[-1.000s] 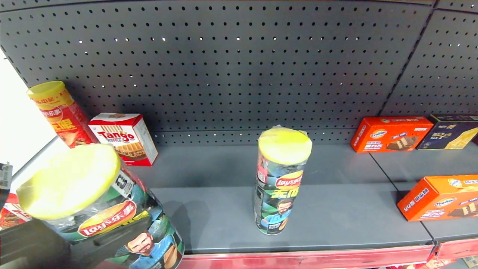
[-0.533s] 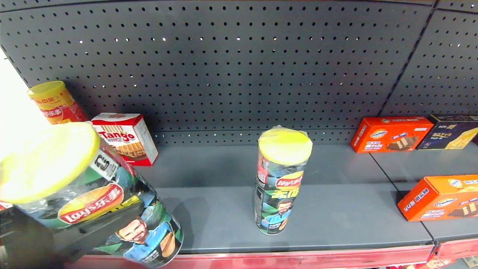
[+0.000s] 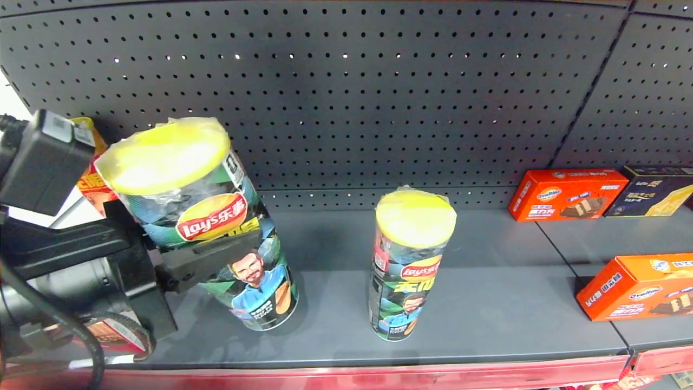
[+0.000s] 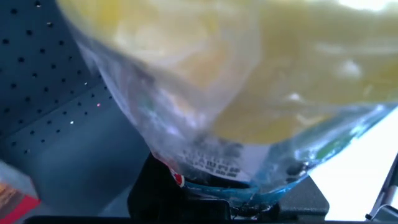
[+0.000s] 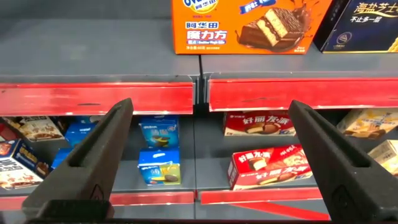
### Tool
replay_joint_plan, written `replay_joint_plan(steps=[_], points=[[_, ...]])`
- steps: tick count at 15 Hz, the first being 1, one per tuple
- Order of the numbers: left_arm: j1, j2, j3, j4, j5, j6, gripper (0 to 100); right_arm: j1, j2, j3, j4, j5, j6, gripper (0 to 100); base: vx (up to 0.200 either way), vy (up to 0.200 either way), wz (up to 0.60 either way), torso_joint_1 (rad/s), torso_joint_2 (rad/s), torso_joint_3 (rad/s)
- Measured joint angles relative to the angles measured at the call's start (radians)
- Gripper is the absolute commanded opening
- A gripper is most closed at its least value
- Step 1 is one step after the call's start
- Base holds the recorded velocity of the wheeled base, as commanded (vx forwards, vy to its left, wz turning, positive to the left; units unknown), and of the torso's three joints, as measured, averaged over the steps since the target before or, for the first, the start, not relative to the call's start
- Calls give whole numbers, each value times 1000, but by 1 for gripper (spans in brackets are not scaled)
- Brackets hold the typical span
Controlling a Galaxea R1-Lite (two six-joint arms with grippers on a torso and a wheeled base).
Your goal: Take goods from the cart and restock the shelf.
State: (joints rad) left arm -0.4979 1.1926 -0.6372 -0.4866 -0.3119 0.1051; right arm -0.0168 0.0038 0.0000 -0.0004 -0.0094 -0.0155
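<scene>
My left pincer (image 3: 208, 246) is clamped on a tall chip can (image 3: 208, 219) at the left of the head view, one dark finger (image 3: 214, 253) lying across the can's printed side just below the red logo. The can is tilted, its yellow lid toward the upper left of the frame and its base low over the grey shelf (image 3: 487, 314); I cannot tell whether the base is touching the shelf. A second chip can (image 3: 409, 265) stands upright near the middle of the frame, beside the held one but apart from it. Behind both runs the dark pegboard wall (image 3: 379, 97). Partly hidden behind my left arm at the far left is a red can (image 3: 86, 181). At the right edge an orange box (image 3: 566, 194) and a dark box (image 3: 652, 190) sit against the back, with another orange box (image 3: 639, 287) nearer the front edge. In the right wrist view my right pincer (image 5: 211, 106) is spread wide with nothing between its fingers, facing the red shelf edge (image 5: 93, 98), with blue boxes (image 5: 158, 165) and red boxes (image 5: 264, 167) on the lower shelves.
</scene>
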Motion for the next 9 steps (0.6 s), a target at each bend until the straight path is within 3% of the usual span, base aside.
replay_joint_plan(steps=[3,7,9], points=[[6,98,-80,-49,-9,-1,0,0,0,0,0,0,0,100,0,0,0,0,0,0],[49,263,-253,0,-17,2,0,1,0,0,0,1,-1,100,0,0,0,0,0,0],[56,331,-337,32,-73,11,0,1,0,0,0,1,0,100,0,0,0,0,0,0]])
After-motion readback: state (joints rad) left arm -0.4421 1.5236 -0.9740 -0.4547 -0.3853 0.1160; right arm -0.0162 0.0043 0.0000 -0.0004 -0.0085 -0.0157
